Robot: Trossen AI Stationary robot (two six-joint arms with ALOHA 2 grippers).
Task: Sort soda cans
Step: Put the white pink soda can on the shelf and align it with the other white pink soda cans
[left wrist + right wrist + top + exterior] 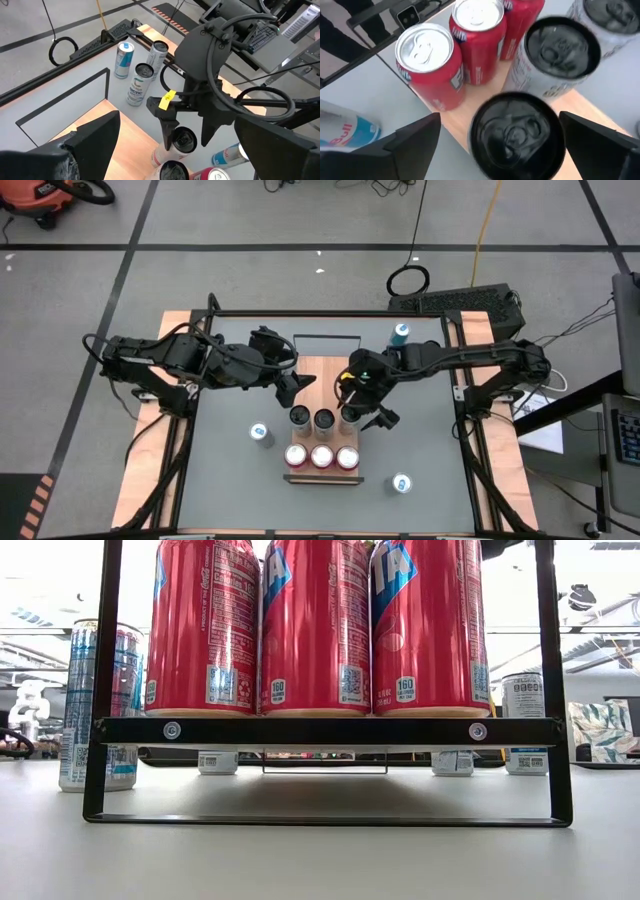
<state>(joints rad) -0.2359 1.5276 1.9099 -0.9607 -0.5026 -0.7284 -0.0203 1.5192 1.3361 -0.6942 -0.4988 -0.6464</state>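
Note:
Three red cans (322,457) stand in the near row of a wooden tray (318,375). Three silver-grey, dark-topped cans (323,420) stand in the row behind them. My right gripper (358,416) is open above the rightmost dark-topped can (517,135), one finger on each side of its top, with a gap showing on one side. My left gripper (290,387) is open and empty over the tray's far left part. Blue cans stand on the table at the near left (260,434), near right (401,483) and far right (401,333).
Two more silver-grey cans (139,85) (157,52) stand by the far-right blue can (124,60). The tray has a black frame (320,730) along its near edge. Raised rails (470,420) run along the table's sides. There is free grey table to the tray's left and right.

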